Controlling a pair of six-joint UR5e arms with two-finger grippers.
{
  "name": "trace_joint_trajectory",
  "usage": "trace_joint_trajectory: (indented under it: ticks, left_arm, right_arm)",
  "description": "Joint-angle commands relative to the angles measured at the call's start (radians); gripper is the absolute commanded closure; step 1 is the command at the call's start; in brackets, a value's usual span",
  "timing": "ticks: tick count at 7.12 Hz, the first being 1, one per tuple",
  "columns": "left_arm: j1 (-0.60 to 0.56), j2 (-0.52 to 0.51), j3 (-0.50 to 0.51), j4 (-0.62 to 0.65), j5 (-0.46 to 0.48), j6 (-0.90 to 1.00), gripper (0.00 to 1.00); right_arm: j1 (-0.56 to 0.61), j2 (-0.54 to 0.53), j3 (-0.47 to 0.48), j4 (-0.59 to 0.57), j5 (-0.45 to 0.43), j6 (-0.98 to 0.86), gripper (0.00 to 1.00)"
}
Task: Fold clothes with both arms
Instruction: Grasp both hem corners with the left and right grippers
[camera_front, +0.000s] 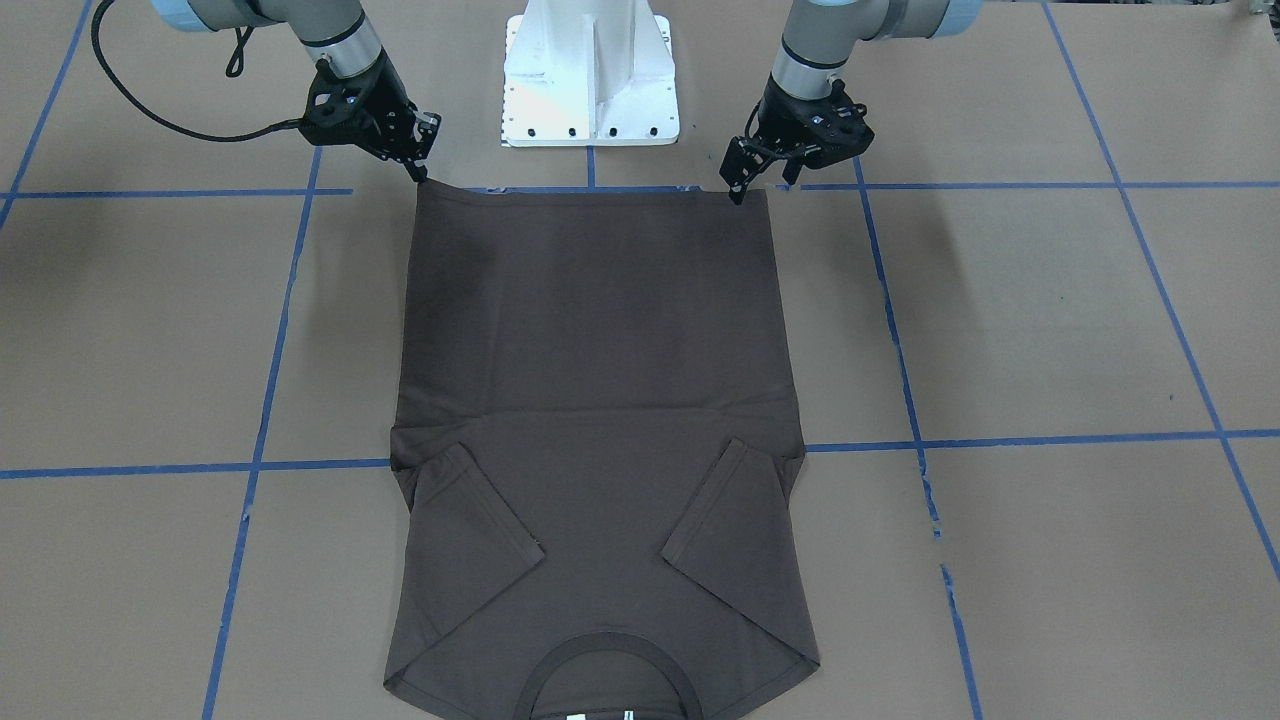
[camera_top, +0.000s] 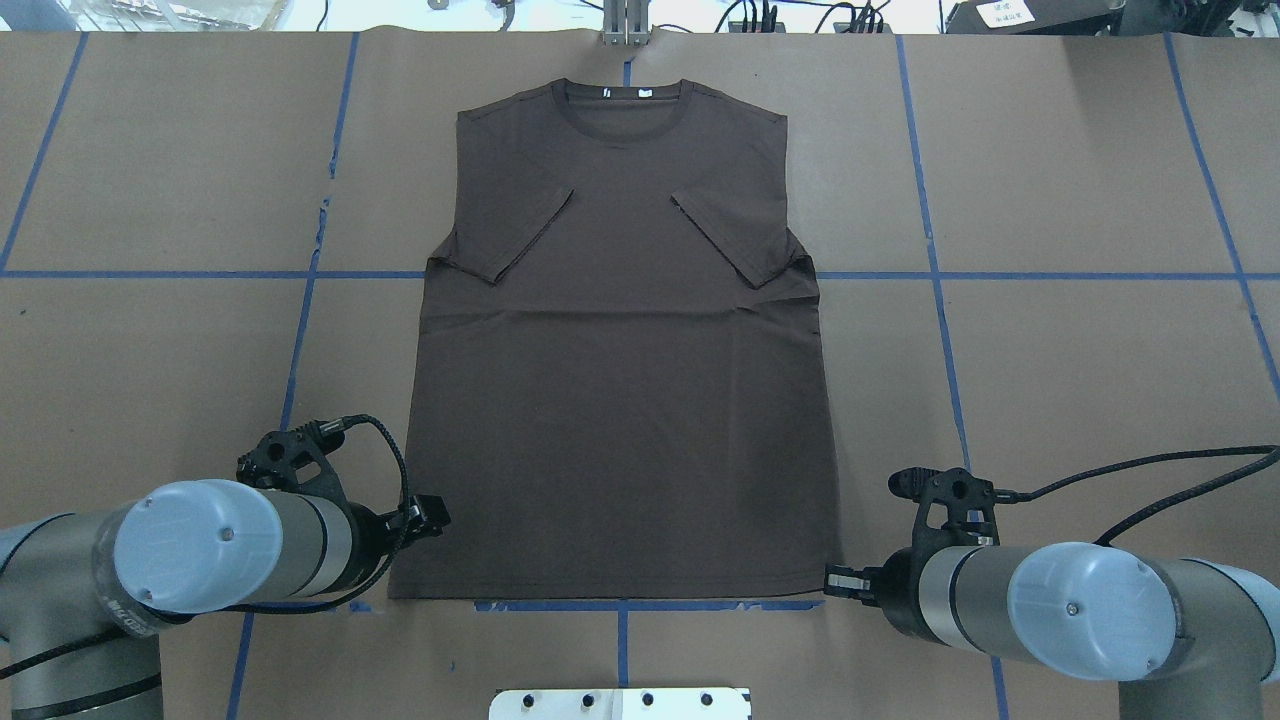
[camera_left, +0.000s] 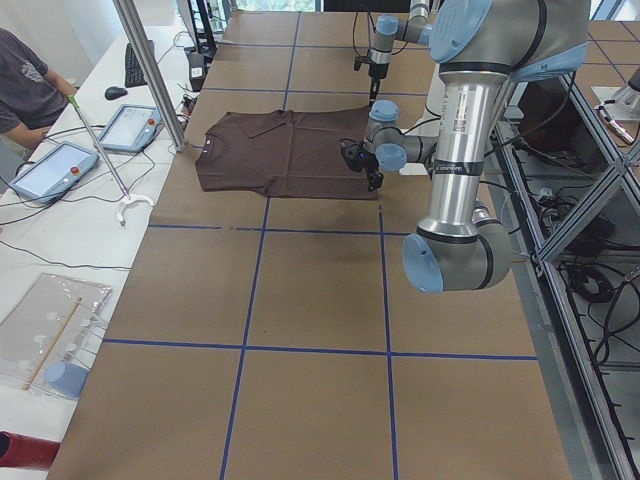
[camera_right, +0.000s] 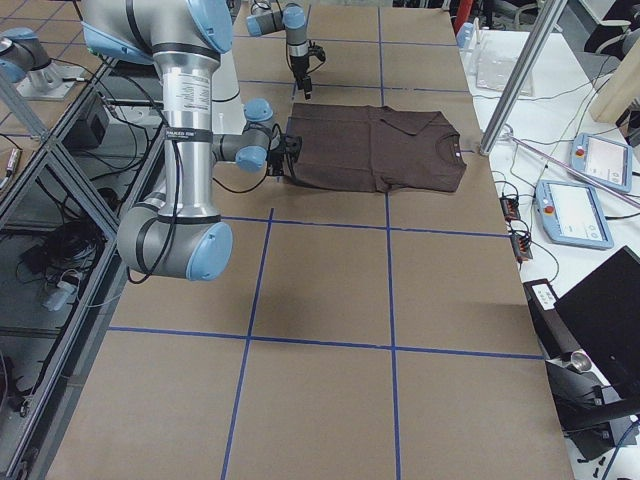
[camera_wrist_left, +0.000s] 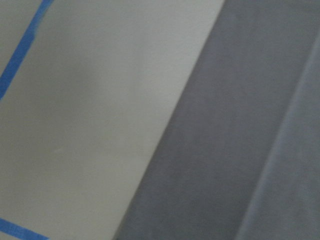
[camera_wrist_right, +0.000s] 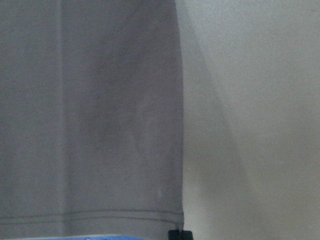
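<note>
One smooth, dark brown T-shirt lies flat (roughly rectangular).

No text is legible (the neck label too small).

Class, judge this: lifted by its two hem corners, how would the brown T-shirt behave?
Probably floppy: the T-shirt lies flat with soft creases, so its middle should sag. Likely light: the folded-in sleeves lie thin and flat.
</note>
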Motion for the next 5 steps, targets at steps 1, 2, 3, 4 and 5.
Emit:
trace_joint_trajectory:
  ticks: [1,2,3,4,5]
  left_arm:
    - [0.026,-0.005,0.038,0.001,0.016,-0.02,0.06]
    - [0.046,-0.007,0.05,0.001,0.022,-0.04,0.06]
    - [0.052,-0.005,0.052,0.001,0.022,-0.048,0.07]
    - [0.06,-0.008,0.057,0.001,0.022,-0.054,0.1]
    - [0.06,-0.011,0.057,0.001,0.022,-0.06,0.14]
  right_arm:
    - [0.002,0.0,0.003,0.0,0.001,0.0,1.0]
    - [0.003,0.0,0.003,0.0,0.001,0.0,1.0]
    - [0.003,0.0,0.005,0.0,0.001,0.0,1.0]
    - [0.006,-0.002,0.005,0.0,0.001,0.0,1.0]
    - [0.011,-0.003,0.005,0.0,0.001,0.0,1.0]
